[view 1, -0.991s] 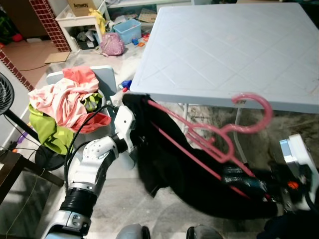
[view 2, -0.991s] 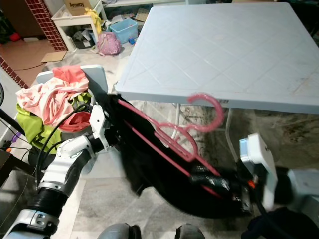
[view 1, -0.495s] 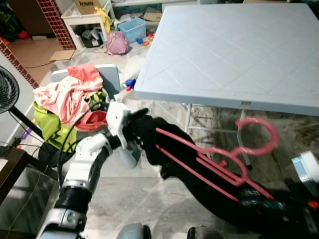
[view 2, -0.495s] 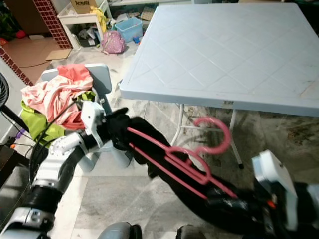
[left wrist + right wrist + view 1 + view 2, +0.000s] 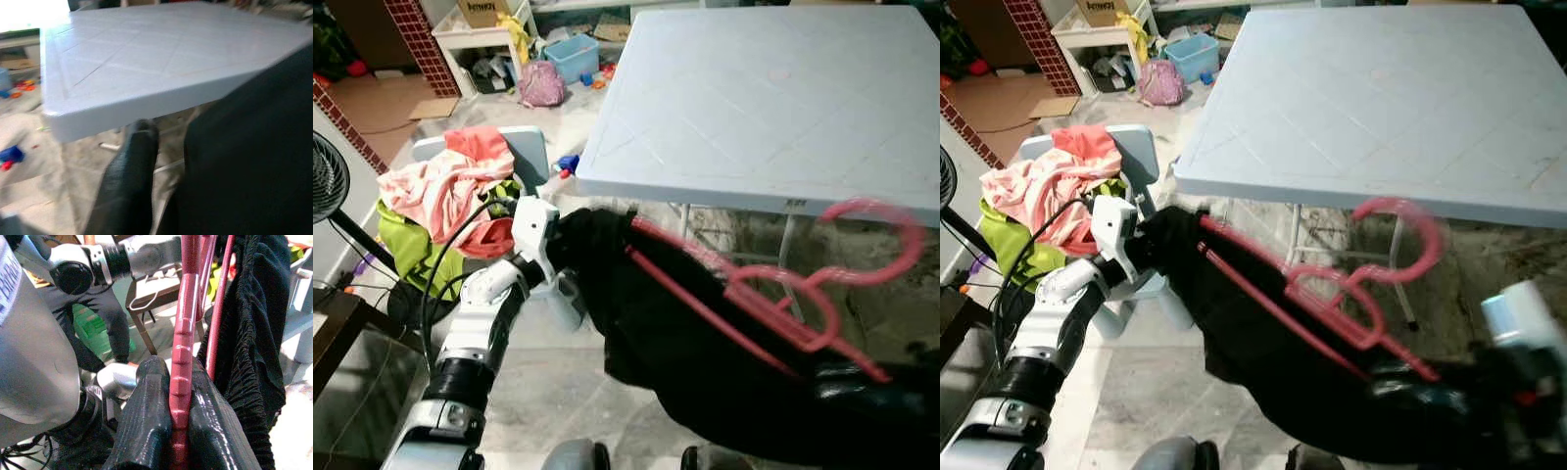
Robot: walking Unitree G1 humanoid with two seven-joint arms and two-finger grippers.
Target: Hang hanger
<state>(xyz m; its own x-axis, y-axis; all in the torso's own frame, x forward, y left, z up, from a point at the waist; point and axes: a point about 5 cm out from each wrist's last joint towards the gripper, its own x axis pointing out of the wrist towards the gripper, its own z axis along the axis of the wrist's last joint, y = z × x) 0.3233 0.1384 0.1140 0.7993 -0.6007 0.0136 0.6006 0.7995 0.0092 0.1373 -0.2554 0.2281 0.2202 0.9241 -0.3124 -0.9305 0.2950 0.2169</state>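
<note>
1. Your right gripper (image 5: 178,431) has its two fingers (image 5: 146,421) pressed on one arm of the pink hanger (image 5: 1332,294), which hangs in the air higher than the near edge of the white table (image 5: 764,88), with its hook just in front of that edge. The pinch is on a narrow, ribbed plastic bar, so a quick swing can twist the hanger in the grip or pull it loose.

2. Your left gripper (image 5: 570,227) is at the other end of the hanger, near the table's front corner, buried in the black garment (image 5: 705,352). One finger (image 5: 129,171) shows beside the cloth, but you cannot tell whether the fingers are closed on the cloth or the hanger. If it holds cloth alone, the garment can slide off that end as you lift.

3. The hook is blurred and sits close to the table's edge. Lower it carelessly and it can catch on the tabletop.

4. No rail or rod shows around the table, so you need to find one first. Carrying the load while you turn lets the garment sag toward the floor, where it can drag or get under your feet.

5. The chair piled with clothes (image 5: 450,196) stands just left of the table's corner, close to your left arm. A wide sweep there can snag the pile.
</note>
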